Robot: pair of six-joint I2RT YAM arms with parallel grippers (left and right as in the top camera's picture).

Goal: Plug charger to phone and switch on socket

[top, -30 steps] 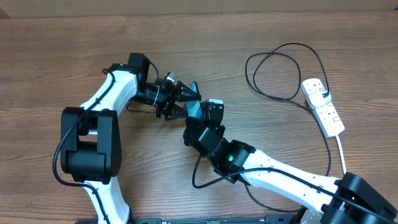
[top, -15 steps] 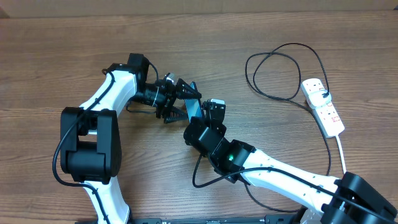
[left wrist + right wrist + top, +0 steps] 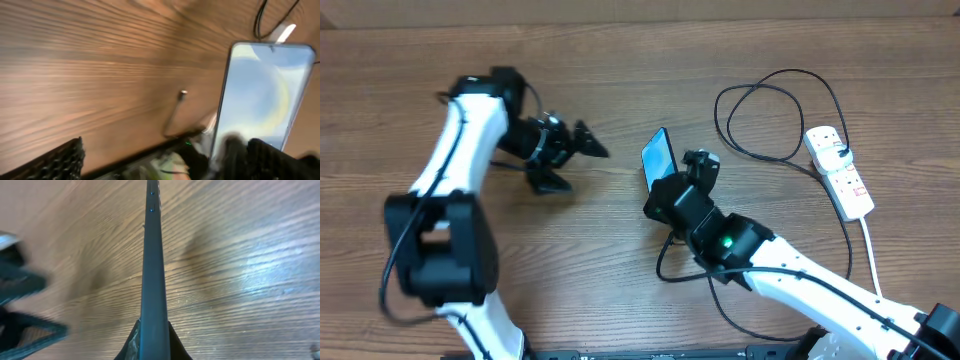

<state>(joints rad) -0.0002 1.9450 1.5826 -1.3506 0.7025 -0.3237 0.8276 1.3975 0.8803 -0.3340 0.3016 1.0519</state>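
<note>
Well, I have my right hand (image 3: pixel 152 336) clamped on the phone (image 3: pixel 152 255), holding it upright over the worktop (image 3: pixel 620 60). Left of the phone, my left hand (image 3: pixel 582 168) hangs spread apart, empty. The charger (image 3: pixel 717 112) and socket (image 3: pixel 840 170) lie well right of it.

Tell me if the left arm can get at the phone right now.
Probably yes: the phone, held on edge by the right gripper, faces the open left gripper, nothing visible between them.

The wood-grain bench (image 3: pixel 400 60) carries the white socket (image 3: pixel 840 172) at the far right. The charger (image 3: pixel 717 110) lies in black loops just left of it.
</note>
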